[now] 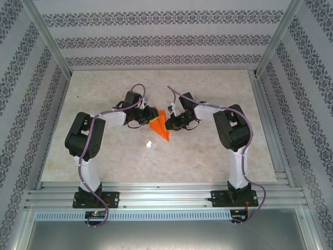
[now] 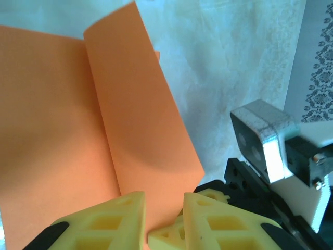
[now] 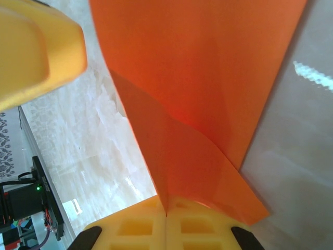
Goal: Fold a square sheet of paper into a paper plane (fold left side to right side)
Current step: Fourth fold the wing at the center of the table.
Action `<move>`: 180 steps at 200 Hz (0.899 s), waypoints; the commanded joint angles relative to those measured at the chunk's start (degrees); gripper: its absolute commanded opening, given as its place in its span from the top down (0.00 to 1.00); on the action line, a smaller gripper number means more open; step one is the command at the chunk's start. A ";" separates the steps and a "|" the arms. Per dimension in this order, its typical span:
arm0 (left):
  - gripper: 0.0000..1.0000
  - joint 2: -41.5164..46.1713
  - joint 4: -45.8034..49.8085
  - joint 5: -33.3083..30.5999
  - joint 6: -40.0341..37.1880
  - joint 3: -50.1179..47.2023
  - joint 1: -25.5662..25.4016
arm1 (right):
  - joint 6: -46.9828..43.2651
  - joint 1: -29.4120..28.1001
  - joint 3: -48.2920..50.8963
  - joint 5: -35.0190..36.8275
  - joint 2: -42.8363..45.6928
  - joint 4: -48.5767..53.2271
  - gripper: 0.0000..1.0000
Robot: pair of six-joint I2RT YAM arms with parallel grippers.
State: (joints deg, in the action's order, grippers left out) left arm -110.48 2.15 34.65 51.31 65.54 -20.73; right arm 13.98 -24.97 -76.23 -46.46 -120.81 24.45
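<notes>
Pale marbled tabletop (image 1: 104, 156) boxed in by patterned walls. Right gripper (image 1: 174, 121) taken as the landmark: clamped shut, pads (image 3: 208, 229) meeting flat on the orange sheet (image 3: 208, 78), paper fanning out of the seam. Left gripper (image 1: 148, 115) just beside the right gripper, on its left, fingers (image 2: 104, 226) a narrow way apart with orange showing through the gap; looks like no firm hold there. Sheet lifted off the table between left gripper and right gripper, partly doubled over, one flap curling above the other, nowhere pressed flat.

Likely troubles, as a judgement:
Could skew the crease: a single pinch at the right gripper, loose flap free to swing, edges drifting out of line before any pressing down.
Could crumple or tear beside the right gripper's pads under a sideways tug on such thin paper.
Could spring open again on an early release, the curl unrolling.
Could bump fingertips together, with hardly any room left of the right gripper
</notes>
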 commanded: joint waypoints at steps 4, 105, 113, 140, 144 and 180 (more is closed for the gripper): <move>0.75 -2.41 -1.36 0.53 1.65 2.18 0.67 | -0.20 0.45 0.64 -1.09 0.71 -1.68 0.93; 0.75 -6.89 -2.23 1.80 2.52 5.17 -0.64 | -0.46 0.41 -1.12 2.54 3.40 1.28 0.83; 0.75 -7.03 -2.17 1.74 2.59 5.13 -0.64 | -0.42 0.45 -0.95 4.05 4.42 1.94 0.79; 0.75 -7.44 -2.35 1.79 2.90 5.35 -0.71 | -0.53 0.45 0.55 7.98 7.69 3.06 0.71; 0.75 -7.47 -2.34 1.82 2.92 5.39 -0.73 | -0.39 0.44 0.90 8.46 8.03 3.11 0.70; 0.75 -7.81 -2.09 1.73 2.76 6.00 -0.88 | 0.03 -0.33 3.66 11.24 10.06 2.70 0.59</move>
State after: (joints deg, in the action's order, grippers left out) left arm -117.34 1.45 35.75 53.12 69.80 -21.15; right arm 14.26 -24.99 -74.72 -38.54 -112.53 27.05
